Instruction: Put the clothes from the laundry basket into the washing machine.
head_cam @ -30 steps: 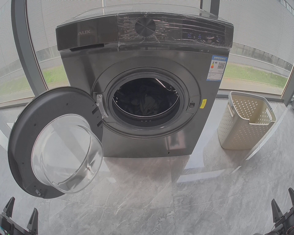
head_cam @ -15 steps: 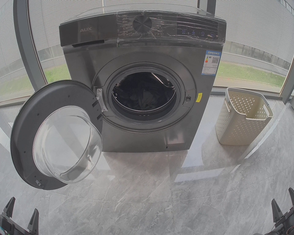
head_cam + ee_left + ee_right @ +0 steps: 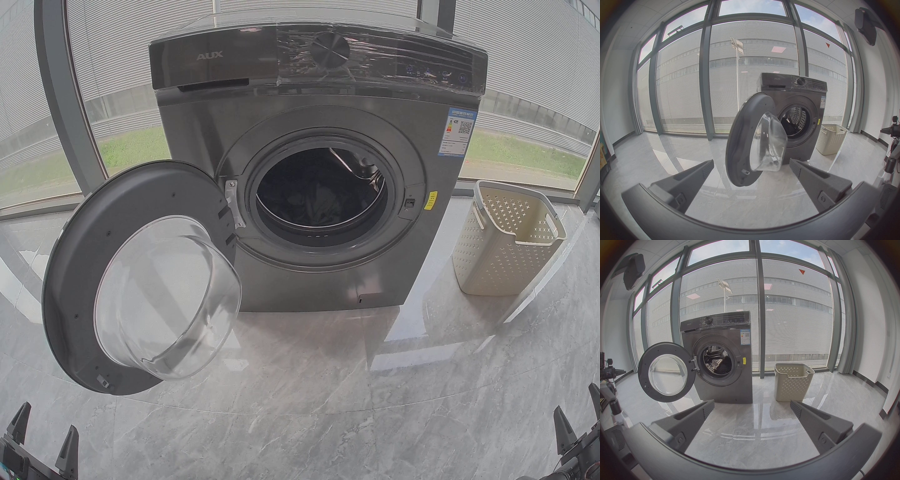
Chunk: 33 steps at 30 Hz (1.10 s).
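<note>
Left gripper low at the near left, fingers spread wide apart, clamped on nothing, hanging over bare floor. Right gripper low at the near right, likewise spread wide, touching nothing.

Well ahead of both: washing machine, boxy, grey brushed metal, glossy dark control strip partly under wrinkled clear film. Round door swung fully out to the left on its hinge, dark grey rim around a bulging clear bowl. Porthole open, ringed by a grey seal; dark crumpled clothes heaped inside the drum.

Laundry basket upright on the floor just to the right of the machine, apart from it: cream plastic, tapered, walls perforated, handle slots at the rim.

Polished grey marble-look tile, reflective; broad open stretch between grippers and machine. Tall window panes behind.
</note>
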{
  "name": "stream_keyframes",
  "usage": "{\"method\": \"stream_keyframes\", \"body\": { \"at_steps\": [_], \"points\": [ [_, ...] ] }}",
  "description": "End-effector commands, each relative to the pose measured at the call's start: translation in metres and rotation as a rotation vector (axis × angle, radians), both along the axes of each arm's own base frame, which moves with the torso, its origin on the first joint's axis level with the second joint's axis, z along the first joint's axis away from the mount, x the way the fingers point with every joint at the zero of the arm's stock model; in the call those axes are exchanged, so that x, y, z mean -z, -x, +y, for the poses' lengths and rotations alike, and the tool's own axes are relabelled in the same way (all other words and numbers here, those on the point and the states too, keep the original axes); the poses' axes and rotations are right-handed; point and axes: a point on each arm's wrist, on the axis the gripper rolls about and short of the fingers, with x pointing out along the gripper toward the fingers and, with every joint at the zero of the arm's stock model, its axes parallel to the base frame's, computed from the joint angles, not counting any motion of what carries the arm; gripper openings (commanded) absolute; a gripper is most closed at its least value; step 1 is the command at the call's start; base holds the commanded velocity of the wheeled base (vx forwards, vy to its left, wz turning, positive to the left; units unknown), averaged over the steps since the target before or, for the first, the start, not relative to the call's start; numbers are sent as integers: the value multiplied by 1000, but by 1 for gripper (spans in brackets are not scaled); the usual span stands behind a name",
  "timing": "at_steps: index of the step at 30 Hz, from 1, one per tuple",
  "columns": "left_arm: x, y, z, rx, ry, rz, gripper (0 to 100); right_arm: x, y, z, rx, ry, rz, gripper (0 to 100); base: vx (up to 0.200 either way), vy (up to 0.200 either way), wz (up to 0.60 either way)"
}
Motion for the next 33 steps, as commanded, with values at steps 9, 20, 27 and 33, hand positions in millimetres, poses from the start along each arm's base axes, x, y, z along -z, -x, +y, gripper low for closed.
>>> {"method": "stream_keyframes", "body": {
  "at_steps": [9, 20, 27, 33],
  "points": [
    [4, 0, 0, 0, 3, 1, 100, 3, 0, 0, -1, 0, -2, 100, 0, 111, 0],
    [4, 0, 0, -5, 7, 1, 100, 3, 0, 0, -1, 0, -2, 100, 0, 127, 0],
    [4, 0, 0, -2, -10, 1, 100, 3, 0, 0, -1, 0, -2, 100, 0, 0, 0],
    [4, 0, 0, 1, -10, 1, 100, 3, 0, 0, -1, 1, -2, 100, 0, 0, 0]
  ]
}}
